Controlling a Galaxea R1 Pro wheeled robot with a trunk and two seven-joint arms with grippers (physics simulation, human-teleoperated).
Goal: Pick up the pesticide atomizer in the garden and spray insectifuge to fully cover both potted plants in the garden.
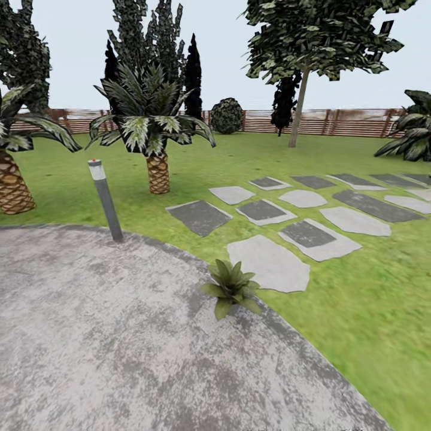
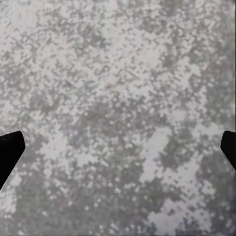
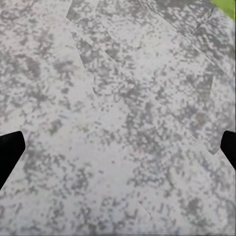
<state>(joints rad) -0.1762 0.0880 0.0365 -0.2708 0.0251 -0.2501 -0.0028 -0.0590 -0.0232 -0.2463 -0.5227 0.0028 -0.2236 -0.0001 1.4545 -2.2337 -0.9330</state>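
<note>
One potted plant (image 1: 231, 288) sits just below mid-frame in my head view, a low green rosette on the edge of the grey mottled paving (image 1: 108, 335) where it meets the lawn (image 1: 359, 311). Stepping stones (image 1: 269, 263) run from just right of it toward the upper right. A grey bollard light (image 1: 105, 200) leans at the paving edge, left of centre, w/ two scaly-trunked palms (image 1: 154, 129) behind it and at far left. A brown slat fence (image 1: 335, 121) crosses the background under the trees. My left gripper (image 2: 118, 150) hangs over bare paving, fingertips (image 2: 10, 150) at opposite frame edges, so wide apart, nothing btwn them. My right gripper (image 3: 118, 150) is the same: spread wide, over paving, w/ a sliver of grass in the frame's upper right corner.
</note>
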